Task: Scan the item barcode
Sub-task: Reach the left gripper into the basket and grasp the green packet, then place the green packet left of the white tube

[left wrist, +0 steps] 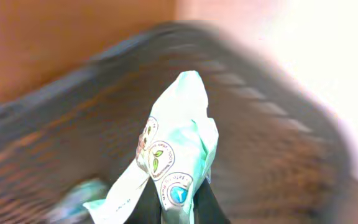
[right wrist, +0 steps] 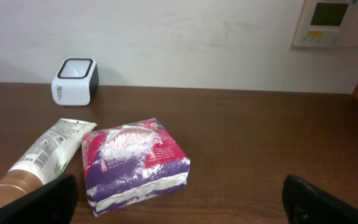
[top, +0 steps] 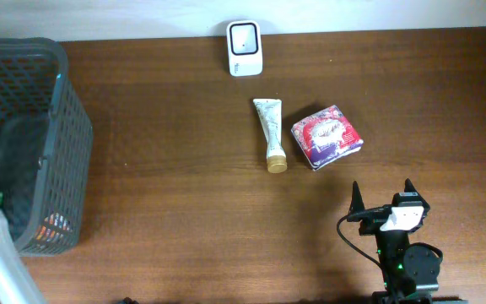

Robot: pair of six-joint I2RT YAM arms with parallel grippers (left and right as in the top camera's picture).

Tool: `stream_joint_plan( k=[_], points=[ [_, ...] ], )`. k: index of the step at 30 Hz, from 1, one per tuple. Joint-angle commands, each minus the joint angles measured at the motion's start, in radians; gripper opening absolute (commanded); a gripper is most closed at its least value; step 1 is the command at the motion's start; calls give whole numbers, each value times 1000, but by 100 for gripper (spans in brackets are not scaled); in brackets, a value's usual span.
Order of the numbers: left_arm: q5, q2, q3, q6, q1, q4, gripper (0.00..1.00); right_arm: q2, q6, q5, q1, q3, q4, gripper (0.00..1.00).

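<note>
Now | left hand (left wrist: 178, 204) clamped on green packet (left wrist: 180, 127) at basket (top: 67, 127) | right hand (top: 381, 187) fingers apart, low

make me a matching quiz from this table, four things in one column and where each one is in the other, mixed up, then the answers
Things
1. white box-shaped barcode scanner
2. cream plastic tube with a gold cap
3. red and purple wrapped packet
4. pale green printed pouch

Places
A. just right of the tube
B. pinched in the shut left tool
C. at the table's far edge
D. lying flat in front of the scanner, cap towards the near edge

Pairs: 1-C, 2-D, 3-A, 4-B
</note>
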Motion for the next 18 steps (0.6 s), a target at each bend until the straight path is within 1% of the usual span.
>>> stream_joint_plan(
  k=[1,2,3,5,6,8,12,13,14,15,16,18],
  points=[
    [624,-145,14,-37,-5,111,0,-6,4,1,5,-9,-3,99],
    [690,-169,14,-66,-5,154,0,-6,4,1,5,-9,-3,99],
    [731,-193,14,-126,-5,182,0,-6,4,2,5,-9,-3,99],
    [742,-219,14,-288,-26,179,0,-6,4,1,5,-9,-3,99],
    [742,-220,14,-330,-51,169,0,-6,4,1,5,-9,-3,99],
    [742,-201,13,-344,-150,163,0,-6,4,1,5,-9,-3,99],
    [718,-79,12,-338,-444,163,0,-6,4,2,5,-9,-3,99],
    [694,-40,12,-309,-506,162,0,-6,4,2,5,-9,-3,99],
    [651,14,12,-275,-584,146,0,-6,4,1,5,-9,-3,99],
    [552,69,12,-273,-657,112,0,-6,4,1,5,-9,-3,99],
    [464,105,12,-273,-699,87,0,-6,4,1,5,-9,-3,99],
    [164,216,12,-277,-814,26,0,-6,4,1,5,-9,-3,99]
  ],
)
